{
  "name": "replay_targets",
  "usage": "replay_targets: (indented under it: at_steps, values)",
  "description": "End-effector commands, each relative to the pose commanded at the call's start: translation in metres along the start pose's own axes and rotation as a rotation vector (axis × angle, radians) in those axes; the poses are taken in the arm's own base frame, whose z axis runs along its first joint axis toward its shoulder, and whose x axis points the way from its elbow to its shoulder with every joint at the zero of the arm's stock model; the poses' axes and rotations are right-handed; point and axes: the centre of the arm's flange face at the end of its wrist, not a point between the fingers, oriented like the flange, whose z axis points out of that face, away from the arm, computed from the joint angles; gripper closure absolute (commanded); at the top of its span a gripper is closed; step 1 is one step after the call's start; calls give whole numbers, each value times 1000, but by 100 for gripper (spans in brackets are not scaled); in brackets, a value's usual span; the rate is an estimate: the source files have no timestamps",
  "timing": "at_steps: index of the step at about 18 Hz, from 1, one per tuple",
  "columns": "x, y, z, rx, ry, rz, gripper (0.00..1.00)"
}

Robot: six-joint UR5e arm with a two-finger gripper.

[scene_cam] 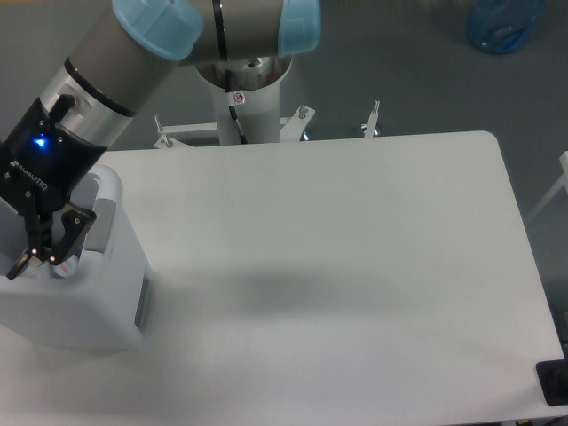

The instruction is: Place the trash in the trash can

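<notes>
The end effector (40,257) hangs over the open top of the trash can (89,302) at the counter's left edge, its two black fingers (73,232) pointing down into the opening. The fingertips look close together, with a small pale, bluish bit between them, but whether they pinch it or stand slightly apart cannot be told.

One arm (133,53) is in view, grey with pale blue joint caps, reaching down from the top of the picture. A blue light glows on the black wrist housing, and white lettering runs along the housing beneath it, too small to read.

One white counter (355,266) with rounded corners fills most of the view.

One trash can stands on it, white and boxy with rounded corners, with two grey rectangular patches, one near the rim and one lower on the side facing right.

Of the trash, only that small pale piece (60,266) at the fingertips shows, over the can's opening; its shape is unclear, and the can's inside is mostly hidden.
</notes>
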Motion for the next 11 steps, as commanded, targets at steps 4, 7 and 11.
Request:
replay_targets:
  at_steps: [4,7,11]
  values:
    - [-88,16,-53,37,-109,-80,0]
    - [-172,49,-94,52,-192,-168,0]
    - [-259,117,-149,31,-284,-103,0]
